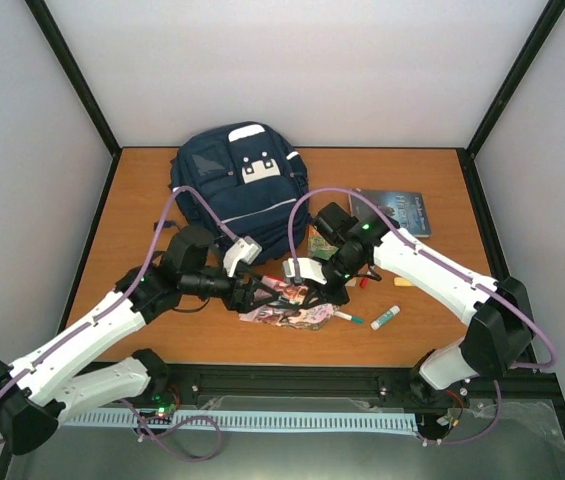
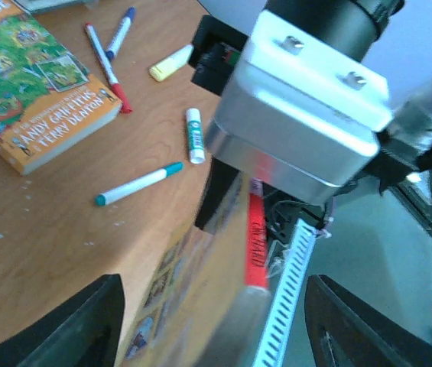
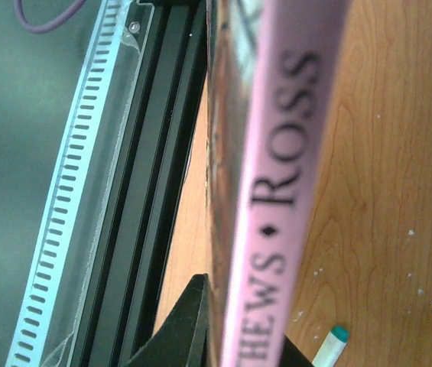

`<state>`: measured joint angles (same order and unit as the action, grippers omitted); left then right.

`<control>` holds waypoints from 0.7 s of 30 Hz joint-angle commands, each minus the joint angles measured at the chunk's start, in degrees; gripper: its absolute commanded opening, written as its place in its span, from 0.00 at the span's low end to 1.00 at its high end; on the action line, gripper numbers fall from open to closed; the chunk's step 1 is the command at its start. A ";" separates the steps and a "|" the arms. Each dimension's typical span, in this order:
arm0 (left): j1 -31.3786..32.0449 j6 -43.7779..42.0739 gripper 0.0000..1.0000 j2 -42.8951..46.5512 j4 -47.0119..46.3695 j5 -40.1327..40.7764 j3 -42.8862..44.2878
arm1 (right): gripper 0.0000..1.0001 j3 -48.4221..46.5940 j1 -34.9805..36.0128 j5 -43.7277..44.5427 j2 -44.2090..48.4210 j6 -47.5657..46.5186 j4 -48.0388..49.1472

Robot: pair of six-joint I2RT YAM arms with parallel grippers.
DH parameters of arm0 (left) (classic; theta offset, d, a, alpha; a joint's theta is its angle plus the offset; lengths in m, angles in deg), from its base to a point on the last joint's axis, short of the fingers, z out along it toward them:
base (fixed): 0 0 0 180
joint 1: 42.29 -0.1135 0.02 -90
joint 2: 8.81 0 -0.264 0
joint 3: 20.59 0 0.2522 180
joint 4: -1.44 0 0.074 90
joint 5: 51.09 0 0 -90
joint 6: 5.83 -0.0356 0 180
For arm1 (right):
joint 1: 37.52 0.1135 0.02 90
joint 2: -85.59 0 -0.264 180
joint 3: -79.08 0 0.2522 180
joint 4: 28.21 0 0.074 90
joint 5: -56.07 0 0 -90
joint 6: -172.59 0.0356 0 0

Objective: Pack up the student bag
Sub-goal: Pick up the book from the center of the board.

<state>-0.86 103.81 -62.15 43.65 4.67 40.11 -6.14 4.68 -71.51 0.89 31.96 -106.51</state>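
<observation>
The student bag, navy blue, lies flat at the back centre of the table. In front of it a book with a pink spine stands on edge just above the table, and my right gripper is shut on it. The top view shows this book between both grippers. My left gripper is open, its dark fingers wide on either side of the book's cover with gaps on both sides. The right gripper's silver body fills the left wrist view above the book.
A green-covered book and a blue book lie to the right of the bag. A glue stick, teal marker, red marker, blue marker and yellow highlighter are scattered nearby. The black front rail is close.
</observation>
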 commanded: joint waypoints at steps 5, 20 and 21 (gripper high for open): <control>0.49 -7.54 0.46 0.61 5.97 -7.31 3.76 | 0.03 -1.49 0.08 -1.05 -0.74 -0.82 -2.70; 0.43 -6.06 0.07 -9.55 6.99 -10.95 7.89 | 0.03 -2.63 -1.18 -4.34 -2.04 -5.20 -5.33; 0.50 -5.38 0.03 -9.41 6.97 -10.01 7.83 | 0.03 -2.85 -1.75 -5.18 -1.69 -5.80 -5.56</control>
<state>-0.82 96.49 -71.26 50.23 -5.61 45.27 -7.28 4.15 -72.17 -0.97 29.43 -112.30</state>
